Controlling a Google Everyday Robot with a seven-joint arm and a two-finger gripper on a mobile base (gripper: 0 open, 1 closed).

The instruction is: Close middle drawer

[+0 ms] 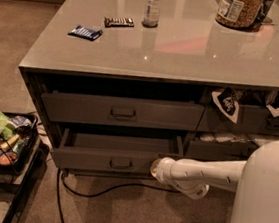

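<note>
1. My hand (153,167) is low in front of the cabinet, at the end of my white arm (203,172), which reaches in from the right. It is up against the right end of the middle drawer's front. I cannot tell whether it is clenched or released.
2. The middle drawer (83,160) stretches away to the left of my hand. It stands partly pulled out, and a strip of its inside shows just above and behind the front.
3. The drawer's small bar handle (121,163) lies just to the left of my hand at about the same height. My hand is not on it.
4. Above my hand sits a wider drawer (79,107) with a like handle at its centre.
5. Higher up is the counter (195,59). On it, well above my hand and a little to the left, stands a clear bottle (152,7). Just left of the bottle is a dark snack bar (119,22), and further left a blue packet (85,32).
6. A jar (236,9) stands on the counter far above my hand and to the right.
7. Up and to the right of my hand, open drawers hold snack bags (226,103).
8. Below my hand, a black cable (110,188) trails over the carpet towards the left.
9. Far to the left on the floor is a black rack (23,186) filled with packets and bottles.
</note>
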